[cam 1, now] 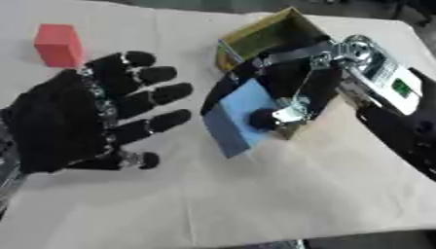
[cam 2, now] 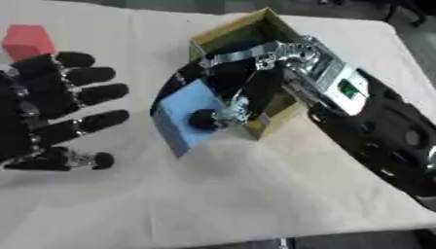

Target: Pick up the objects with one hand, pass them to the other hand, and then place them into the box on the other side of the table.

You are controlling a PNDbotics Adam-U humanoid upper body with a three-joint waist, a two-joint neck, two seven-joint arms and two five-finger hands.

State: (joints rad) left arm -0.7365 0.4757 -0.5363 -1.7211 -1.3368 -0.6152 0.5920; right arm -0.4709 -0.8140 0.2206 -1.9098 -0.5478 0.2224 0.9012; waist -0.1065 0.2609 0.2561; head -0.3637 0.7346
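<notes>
counter (cam 1: pixel 281 204): covered in pale paper, creased; I have bare room in front of the box, so no need to crowd its near corner

box (cam 1: pixel 264 31): open cardboard, far right of centre, set cornerwise to me; mouth faces up, inside looks empty as far as I can see past the arm

right hand (cam 1: pixel 285 95): comes in from the right over the box; fingers (cam 1: pixel 264 118) curled round the blue block, thumb tip dark on its upper face. I judge this the placing step

left hand (cam 1: pixel 68 116): moving on the left, back toward camera, fingers (cam 1: pixel 157 95) spread apart and straight, holding nothing; I'd keep it clear of the swing

blue block (cam 2: pixel 191 119): light blue top, darker side, tilted with one corner down toward the counter, held just outside the near-left wall of the box, not yet in it

red block (cam 1: pixel 58 44): standing far left, well apart from the box; next one, I reckon

how I'd do it: raise the block above the rim first, carry it back over the opening, level it so the low corner doesn't catch the wall, then uncurl only once it sits inside

risk: the wrist lies close along the box edge; a sideways drag could shove the box
</notes>
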